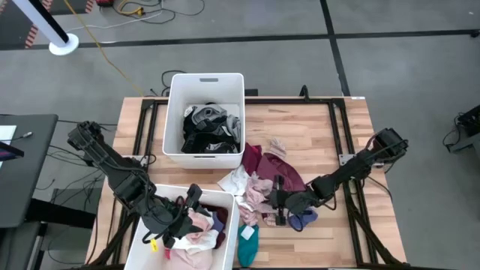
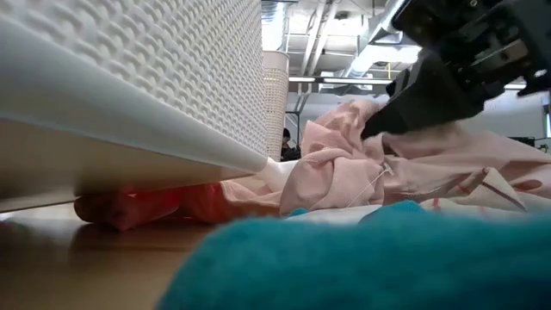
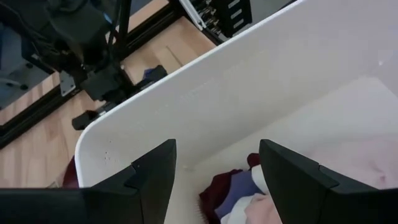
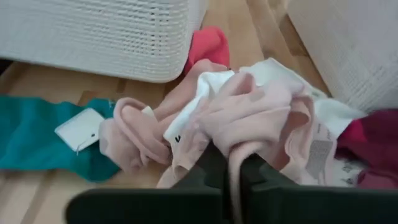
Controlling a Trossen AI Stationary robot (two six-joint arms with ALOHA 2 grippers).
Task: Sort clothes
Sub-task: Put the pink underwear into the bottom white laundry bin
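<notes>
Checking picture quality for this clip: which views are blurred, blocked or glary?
Low view: the near white bin and the teal garment fill the foreground out of focus, with ceiling lights glaring behind. Right wrist view: the right gripper, pinching pink fabric, is soft. High view: evenly lit, unobstructed.

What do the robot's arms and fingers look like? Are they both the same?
Yes, they look like a matching pair. The left arm and the right arm are both black or very dark, made of chunky jointed links. The left gripper has two flat, dark, blocky fingers with angled edges. The right gripper is just as dark. A small yellow tag is visible at the left gripper.
</notes>
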